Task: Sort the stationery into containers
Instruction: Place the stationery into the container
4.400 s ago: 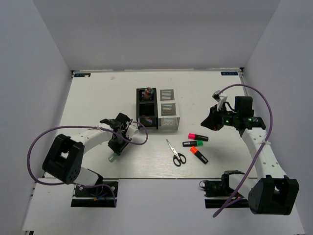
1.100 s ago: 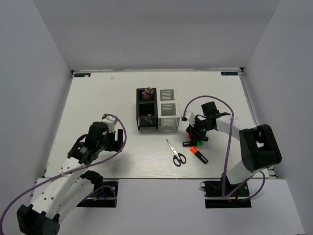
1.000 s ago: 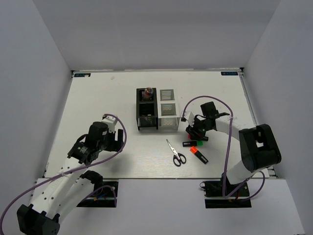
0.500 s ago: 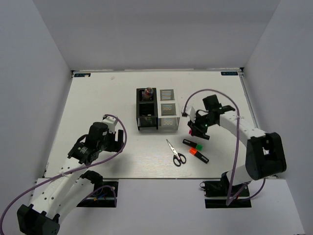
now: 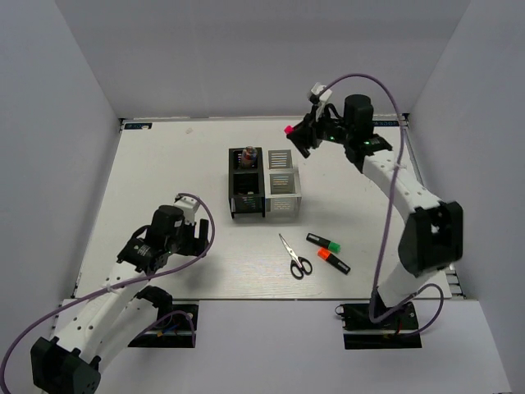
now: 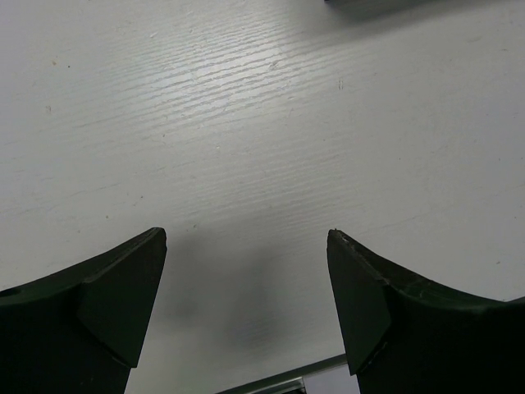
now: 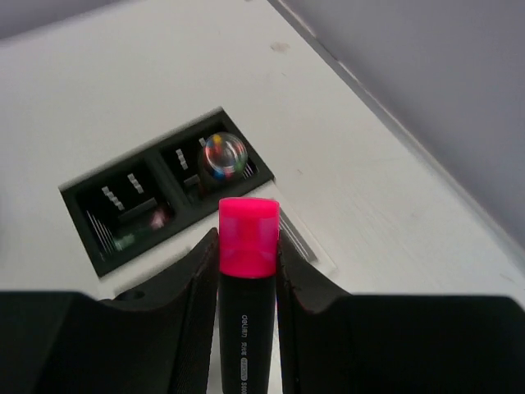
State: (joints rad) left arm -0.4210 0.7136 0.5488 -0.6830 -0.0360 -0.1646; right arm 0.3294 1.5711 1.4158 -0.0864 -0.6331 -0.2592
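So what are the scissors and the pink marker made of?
The scissors seem to have pale, bare metal blades, probably steel, and dark handle loops that look like plastic. The pink marker looks like plastic: a smooth black barrel with white printing and a glossy, bright pink cap.

White table [image 5: 164, 172] with black organiser [image 5: 246, 210], white organiser [image 5: 281, 207] touching it, scissors [image 5: 294, 256], green-ended marker [image 5: 323, 241], orange-ended marker [image 5: 332, 260]
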